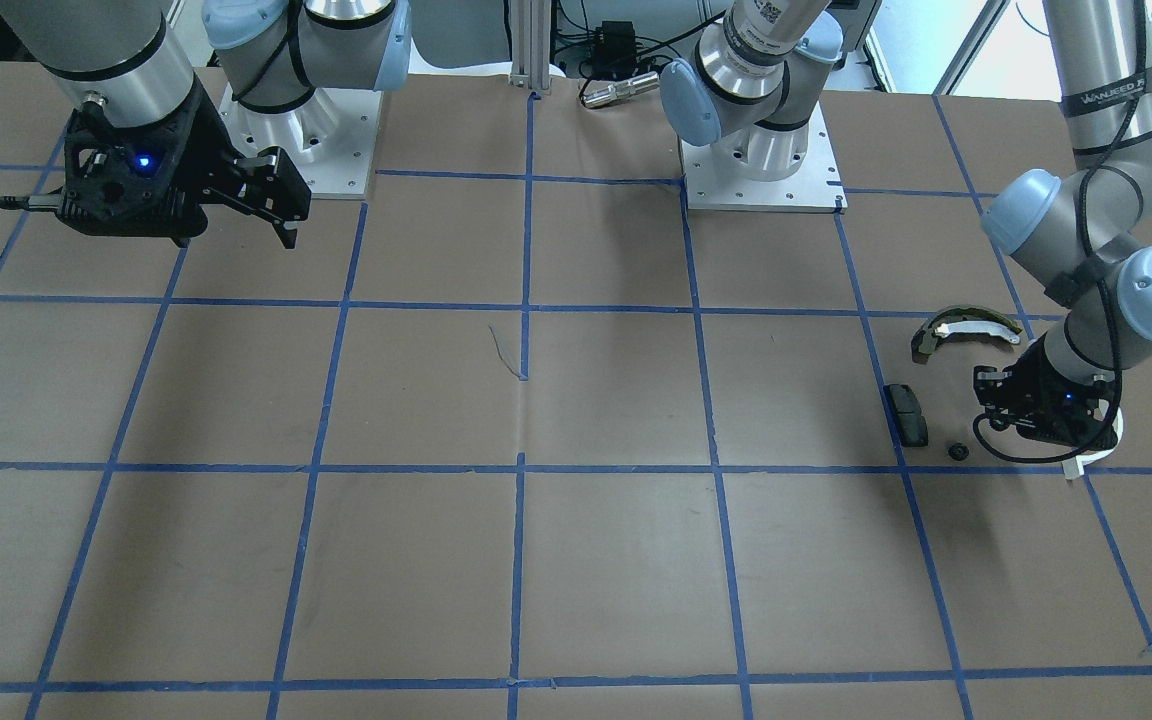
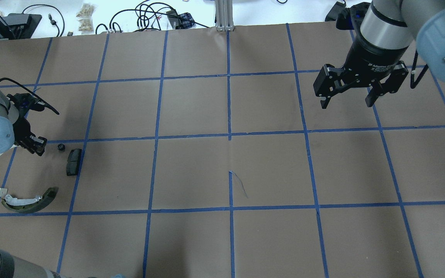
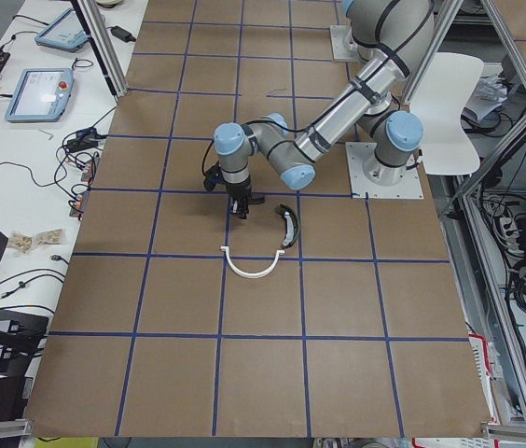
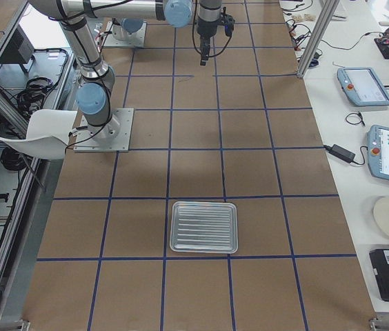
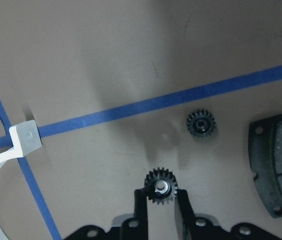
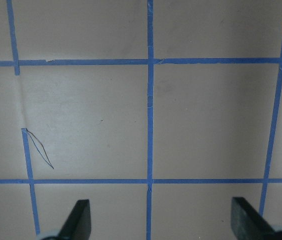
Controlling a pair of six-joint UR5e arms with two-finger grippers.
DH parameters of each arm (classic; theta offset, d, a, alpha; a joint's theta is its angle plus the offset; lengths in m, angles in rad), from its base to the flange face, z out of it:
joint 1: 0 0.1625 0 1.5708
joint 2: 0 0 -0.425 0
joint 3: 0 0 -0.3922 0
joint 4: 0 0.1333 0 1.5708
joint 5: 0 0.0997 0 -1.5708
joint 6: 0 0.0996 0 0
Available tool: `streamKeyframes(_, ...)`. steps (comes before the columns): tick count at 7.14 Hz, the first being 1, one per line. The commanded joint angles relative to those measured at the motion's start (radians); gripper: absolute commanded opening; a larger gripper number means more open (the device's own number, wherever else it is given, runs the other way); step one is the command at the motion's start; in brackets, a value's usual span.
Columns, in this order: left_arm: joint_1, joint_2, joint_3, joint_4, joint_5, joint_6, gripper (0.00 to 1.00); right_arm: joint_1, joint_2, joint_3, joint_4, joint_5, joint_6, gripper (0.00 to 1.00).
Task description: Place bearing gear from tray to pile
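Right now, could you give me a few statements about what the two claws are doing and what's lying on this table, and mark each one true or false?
1. The left gripper is closed on a small black gear. True.
2. The right gripper holds a gear too. False: it hangs open and empty above the table.
3. A second gear lies loose beside the black pad. True.
4. The metal tray is full of parts. False: it looks empty.
5. The curved shoe lies on top of the black pad. False: they lie apart.
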Motion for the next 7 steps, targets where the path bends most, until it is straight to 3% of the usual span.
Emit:
streamKeyframes(1, 0.0, 0.011, 0.001, 0.0, -0.001, -0.004, 1.0, -0.001, 0.001, 0.001, -0.001, -0.004, 0.002, 1.0)
streamKeyframes(3, -0.023, 0.053, 0.002, -0.022, -0.009, -0.019, 1.0, -0.001, -0.001, 0.001, 0.0, -0.004, 0.001, 1.0)
streamKeyframes(5, -0.038, 0.173, 0.039, -0.236, -0.082, -0.148, 1.0, -0.001, -0.001, 0.004, -0.001, -0.004, 0.001, 1.0)
streamKeyframes(7, -0.209, 0.251, 0.211, -0.532, -0.101, -0.372, 1.0, 0.0, -0.001, 0.004, -0.004, -0.003, -0.001, 1.0)
